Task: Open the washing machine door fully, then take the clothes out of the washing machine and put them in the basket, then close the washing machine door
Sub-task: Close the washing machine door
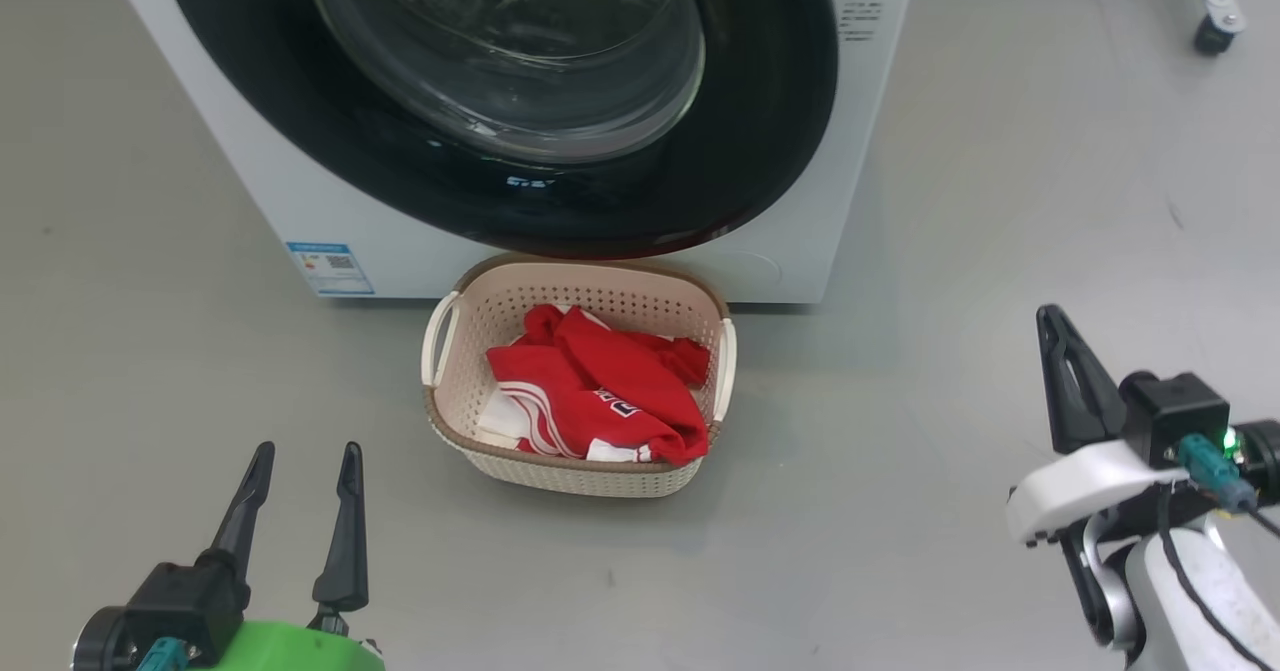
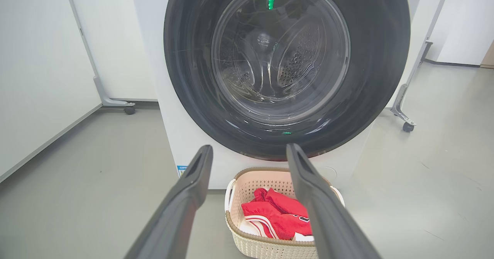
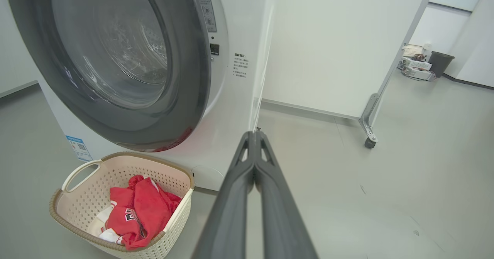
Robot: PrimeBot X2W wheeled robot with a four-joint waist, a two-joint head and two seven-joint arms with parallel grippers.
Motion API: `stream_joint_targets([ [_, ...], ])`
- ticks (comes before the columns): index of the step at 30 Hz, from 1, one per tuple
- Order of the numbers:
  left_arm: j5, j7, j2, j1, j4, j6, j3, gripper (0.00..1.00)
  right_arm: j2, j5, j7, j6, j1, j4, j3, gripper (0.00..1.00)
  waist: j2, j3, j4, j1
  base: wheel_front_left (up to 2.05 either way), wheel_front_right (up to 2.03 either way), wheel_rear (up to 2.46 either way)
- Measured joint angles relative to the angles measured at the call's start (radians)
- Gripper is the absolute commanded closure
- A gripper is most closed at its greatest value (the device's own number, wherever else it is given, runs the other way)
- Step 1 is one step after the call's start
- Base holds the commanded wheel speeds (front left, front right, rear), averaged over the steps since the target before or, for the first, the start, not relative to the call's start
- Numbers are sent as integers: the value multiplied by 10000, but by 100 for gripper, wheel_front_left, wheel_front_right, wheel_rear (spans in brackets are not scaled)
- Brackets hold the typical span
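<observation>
The washing machine door stood ajar at the front of the white washing machine. The red-and-white clothes lay heaped inside the basket, which stood on the grey floor just before the machine, below the door's lower edge (a blue sticker showed low on the front, left of the basket). The left gripper hovered over the floor near the basket's left side, fingers spread apart with nothing between them, while the right gripper hung well off to the basket's right, fingers pressed together on nothing.
</observation>
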State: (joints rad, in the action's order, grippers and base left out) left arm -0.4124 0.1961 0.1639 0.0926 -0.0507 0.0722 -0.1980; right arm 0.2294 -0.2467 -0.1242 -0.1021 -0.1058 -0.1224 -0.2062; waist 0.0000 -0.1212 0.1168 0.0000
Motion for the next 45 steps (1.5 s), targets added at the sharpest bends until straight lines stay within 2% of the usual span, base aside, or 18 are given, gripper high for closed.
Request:
stream_joint_targets([
  [8, 2, 35, -161, -276, 23, -82, -144, 0, 221, 50, 403, 316, -1214, -249, -56, 100, 0, -275, 643, 0, 0, 0, 0],
  [19, 2, 222, -263, -750, 54, -249, -207, 0, -33, -86, 1035, 694, -3284, -1014, -213, 100, 0, -995, 1484, 0, 0, 0, 0],
  [29, 17, 337, -422, -1212, 59, -347, -242, 0, -178, -378, 1383, 823, -5133, -2008, 33, 100, 0, -1817, 1913, 1, 0, 0, 0],
  [45, 19, 441, -694, -1964, 384, -510, -337, 0, -27, -372, 1538, 1122, -6843, -3595, 0, 100, 0, -2656, 2507, 1, 0, 0, 0],
])
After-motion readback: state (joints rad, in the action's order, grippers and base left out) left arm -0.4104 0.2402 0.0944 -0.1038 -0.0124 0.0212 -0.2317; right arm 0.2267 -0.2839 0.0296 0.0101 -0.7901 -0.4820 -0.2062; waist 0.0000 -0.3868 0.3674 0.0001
